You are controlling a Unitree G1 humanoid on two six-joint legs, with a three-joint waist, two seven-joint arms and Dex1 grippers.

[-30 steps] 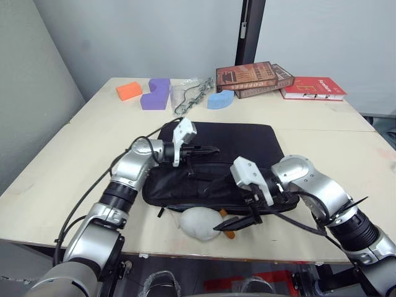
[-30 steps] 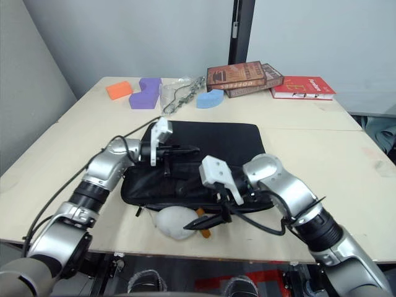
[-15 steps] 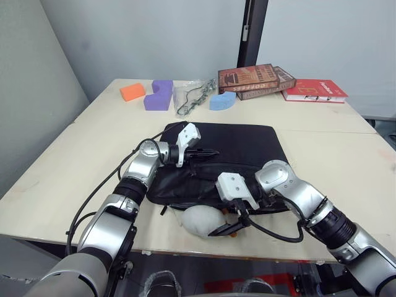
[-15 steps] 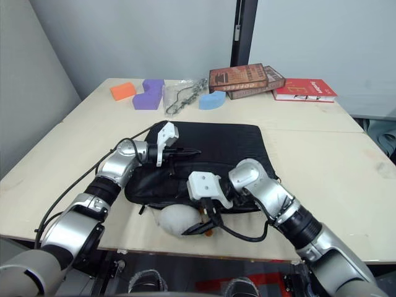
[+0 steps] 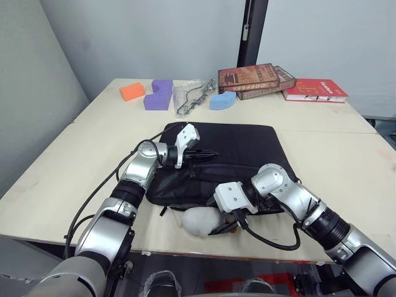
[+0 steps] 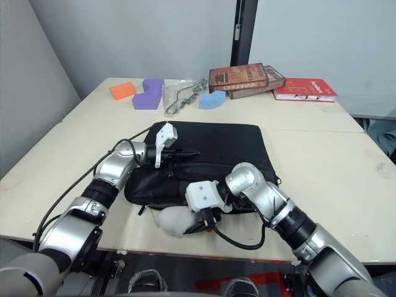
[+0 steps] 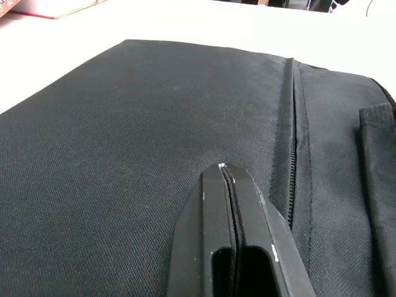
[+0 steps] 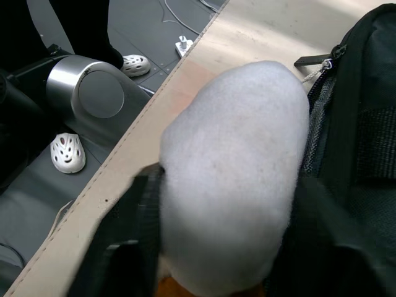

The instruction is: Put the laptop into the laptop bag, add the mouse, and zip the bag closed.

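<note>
The black laptop bag lies flat in the middle of the table, zipper line and strap handles toward me. My left gripper is shut and empty, its tip just over the bag's top panel beside the zipper. By the table's front edge, my right gripper is closing on a puffy white lump with an orange tip, which rests against the bag's near side. One finger presses its flank. The laptop and the mouse are out of view.
Along the far side of the table are an orange block, a purple block, a bagged chain, a blue piece, brown books and a red book. The table's front edge is just below the lump.
My right gripper has come down onto the white lump, and its fingers have closed in on it. The left gripper stays shut over the bag.
</note>
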